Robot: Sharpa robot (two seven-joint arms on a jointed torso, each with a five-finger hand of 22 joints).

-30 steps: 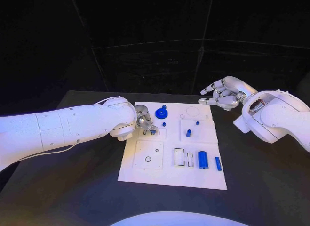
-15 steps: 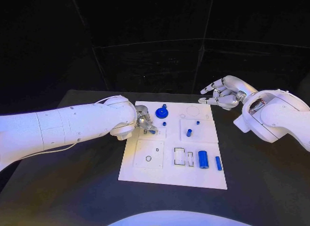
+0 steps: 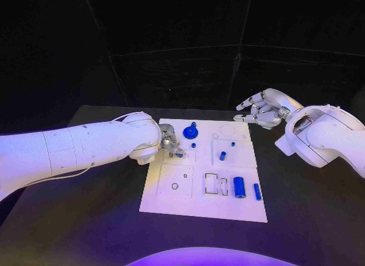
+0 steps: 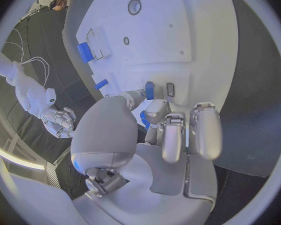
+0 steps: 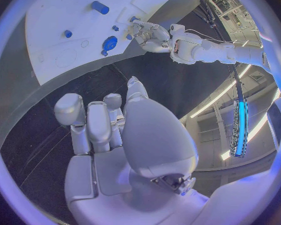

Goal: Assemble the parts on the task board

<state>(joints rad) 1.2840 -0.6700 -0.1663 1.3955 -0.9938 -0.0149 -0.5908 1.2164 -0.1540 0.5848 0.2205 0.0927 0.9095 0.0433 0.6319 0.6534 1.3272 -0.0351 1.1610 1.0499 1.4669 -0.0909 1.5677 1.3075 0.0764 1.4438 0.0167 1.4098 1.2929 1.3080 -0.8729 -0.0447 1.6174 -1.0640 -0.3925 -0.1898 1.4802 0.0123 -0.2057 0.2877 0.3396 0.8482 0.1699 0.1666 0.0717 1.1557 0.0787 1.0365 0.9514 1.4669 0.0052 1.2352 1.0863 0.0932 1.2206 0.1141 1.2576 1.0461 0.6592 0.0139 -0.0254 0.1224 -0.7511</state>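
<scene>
We find the board [image 3: 205, 172] lying mid-table, with a blue part [image 3: 240, 188] flat near its right edge and a blue knob [image 3: 190, 133] at its far end. The left hand [image 3: 169, 145] pinches a small blue peg [image 4: 149, 90] over the board's left side. The right hand [image 3: 261, 111] hovers off the far right corner, fingers loosely apart, holding nothing.

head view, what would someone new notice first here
The white task board in the middle of the black table stands out, dotted with small blue parts: a round blue disc near its far edge and a blue cylinder lying near its right side. The left hand is down on the board's left edge, its fingers around a small blue piece, while the right hand hangs off the far right corner holding nothing.
</scene>
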